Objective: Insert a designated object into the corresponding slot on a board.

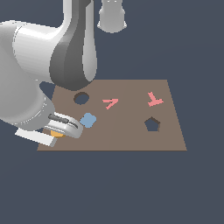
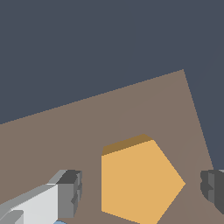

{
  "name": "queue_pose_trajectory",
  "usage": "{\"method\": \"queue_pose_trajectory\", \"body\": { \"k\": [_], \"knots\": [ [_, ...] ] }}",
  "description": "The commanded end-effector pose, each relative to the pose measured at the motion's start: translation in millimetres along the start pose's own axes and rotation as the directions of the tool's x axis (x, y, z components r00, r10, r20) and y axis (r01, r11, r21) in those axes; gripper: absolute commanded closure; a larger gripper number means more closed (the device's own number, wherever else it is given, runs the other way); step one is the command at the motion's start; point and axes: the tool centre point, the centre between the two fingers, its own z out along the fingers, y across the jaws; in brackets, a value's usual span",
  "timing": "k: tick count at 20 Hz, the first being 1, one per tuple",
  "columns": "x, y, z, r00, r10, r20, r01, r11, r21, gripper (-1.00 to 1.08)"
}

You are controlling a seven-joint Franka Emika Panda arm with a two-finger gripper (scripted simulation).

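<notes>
The orange-yellow pentagon block [image 1: 57,134] lies flat near the front corner of the brown board [image 1: 131,133] at the exterior view's left, mostly hidden by my hand. In the wrist view the block [image 2: 138,181] sits between my fingers [image 2: 70,192], with a gap on each side. My gripper [image 2: 141,189] is open around the block and low over the board [image 2: 65,140]; in the exterior view the gripper [image 1: 60,130] is at the board's left end. The dark pentagon slot [image 1: 152,124] is empty, toward the exterior view's right.
A dark round hole [image 1: 81,98] is at the board's back left. A light-blue rounded-square block [image 1: 88,120] lies just right of my hand. Two pink angular pieces [image 1: 110,103] [image 1: 154,100] lie on the board's back half. The arm's big links hang over the left side.
</notes>
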Motion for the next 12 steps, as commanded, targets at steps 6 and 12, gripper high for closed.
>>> {"method": "queue_pose_trajectory", "body": {
  "k": [6, 12],
  "knots": [
    [-0.2, 0.0, 15.2, 1.000, 0.001, 0.001, -0.001, 1.000, 0.000, 1.08],
    [-0.2, 0.0, 15.2, 1.000, 0.001, 0.001, -0.001, 1.000, 0.000, 1.08]
  ]
}}
